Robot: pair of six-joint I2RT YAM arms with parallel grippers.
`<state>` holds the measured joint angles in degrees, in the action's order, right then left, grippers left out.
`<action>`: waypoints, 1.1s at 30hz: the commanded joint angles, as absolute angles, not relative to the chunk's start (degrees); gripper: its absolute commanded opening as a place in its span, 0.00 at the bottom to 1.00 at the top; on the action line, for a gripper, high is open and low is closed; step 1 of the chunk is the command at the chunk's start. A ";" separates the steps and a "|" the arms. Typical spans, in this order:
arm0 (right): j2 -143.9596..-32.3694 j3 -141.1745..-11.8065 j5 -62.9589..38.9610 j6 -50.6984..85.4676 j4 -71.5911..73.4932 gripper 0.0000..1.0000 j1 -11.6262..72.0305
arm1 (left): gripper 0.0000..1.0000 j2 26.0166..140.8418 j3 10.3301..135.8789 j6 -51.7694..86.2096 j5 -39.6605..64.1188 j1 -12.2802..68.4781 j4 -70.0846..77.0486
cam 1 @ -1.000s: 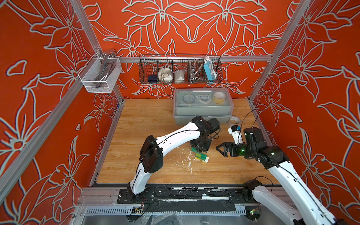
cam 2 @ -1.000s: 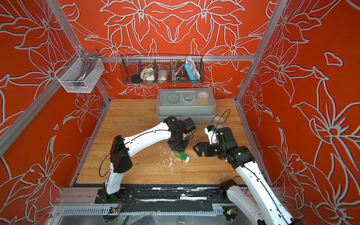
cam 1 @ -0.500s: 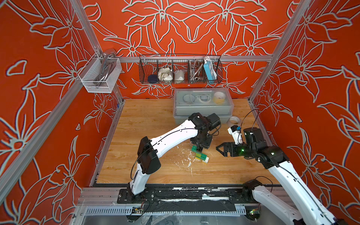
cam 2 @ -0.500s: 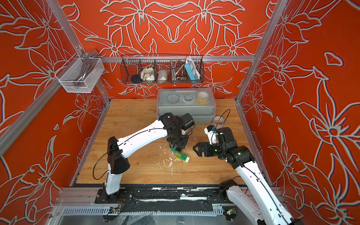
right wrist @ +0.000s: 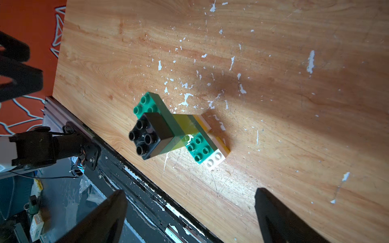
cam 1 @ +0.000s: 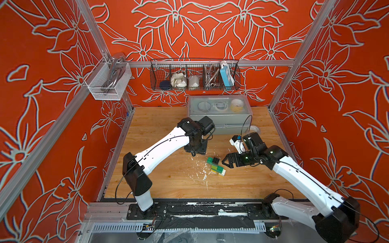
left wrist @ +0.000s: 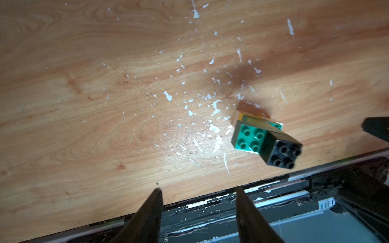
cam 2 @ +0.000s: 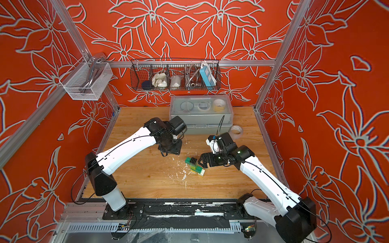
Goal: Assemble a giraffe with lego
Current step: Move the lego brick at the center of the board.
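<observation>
Two claws flank the giraffe (cam 1: 215, 166), which stands upright on the table (cam 1: 168, 181), right of centre, black cap (right wrist: 148, 134) on top. The left claw (left wrist: 197, 189) hangs just far-left of it, jaws parted, nothing between them. The right claw (right wrist: 189, 191) sits just right of it, spread wide and empty.

No legible text, label, brand or number in view.

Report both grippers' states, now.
Left gripper: open, holding nothing.
Right gripper: wide open, holding nothing, clear of the giraffe.
</observation>
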<state>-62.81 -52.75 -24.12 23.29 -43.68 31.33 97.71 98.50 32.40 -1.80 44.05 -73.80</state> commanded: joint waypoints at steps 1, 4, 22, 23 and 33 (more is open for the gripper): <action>-64.92 -54.38 -23.20 24.34 -39.73 0.99 32.06 | 0.54 95.49 94.18 33.50 -0.97 44.31 -70.88; -67.06 -55.70 -22.78 24.00 -39.26 0.99 32.88 | 0.54 94.80 91.93 33.83 -0.80 44.30 -69.84; -72.85 -55.64 -22.80 22.85 -36.63 0.95 33.68 | 0.54 95.02 92.84 33.79 -0.53 44.06 -69.74; -73.02 -55.51 -22.66 22.72 -36.81 0.95 33.69 | 0.54 95.18 92.94 33.80 -0.57 44.03 -69.71; -73.18 -52.38 -20.78 21.60 -38.62 0.93 33.71 | 0.54 96.28 94.04 33.68 -0.20 44.05 -69.66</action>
<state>-72.99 -54.19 -23.38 22.96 -36.73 33.34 95.85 92.66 33.52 -0.73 44.25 -69.30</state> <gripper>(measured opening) 0.936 0.542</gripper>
